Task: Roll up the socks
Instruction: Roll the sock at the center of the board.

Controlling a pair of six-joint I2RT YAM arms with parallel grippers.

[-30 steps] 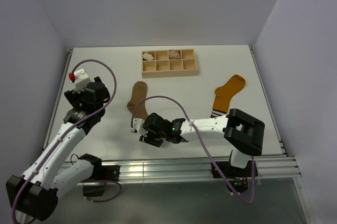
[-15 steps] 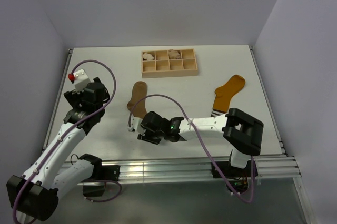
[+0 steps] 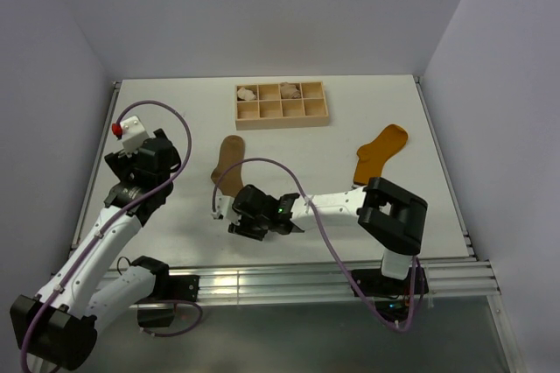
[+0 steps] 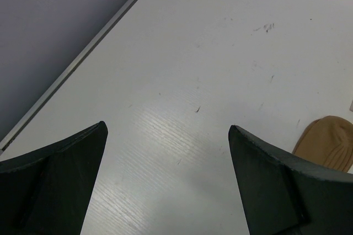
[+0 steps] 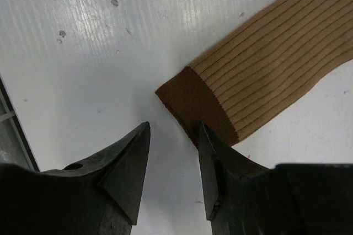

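Observation:
The tan-brown sock (image 3: 229, 161) lies flat left of the table's middle. Its dark brown end (image 5: 201, 105) is in the middle of the right wrist view, with the ribbed tan part (image 5: 276, 53) running up and to the right. My right gripper (image 3: 229, 207) (image 5: 174, 135) is open and low over the table at that end. Its right finger tip (image 5: 212, 152) overlaps the dark edge, and nothing is between the jaws. The mustard-orange sock (image 3: 381, 151) lies at the right, its striped cuff hidden behind my right arm. My left gripper (image 3: 147, 163) (image 4: 168, 130) is wide open and empty over bare table, with the tan sock (image 4: 330, 142) at its right.
A wooden compartment tray (image 3: 282, 123) stands at the back middle with small beige bundles (image 3: 248, 92) in two cells. The table's raised rim runs along the left side (image 4: 83, 55). A metal rail (image 3: 289, 278) lines the near edge.
My right arm has slid left, bringing its gripper up to the tan sock's near end, and its elbow now covers the mustard sock's cuff. The left arm has barely moved.

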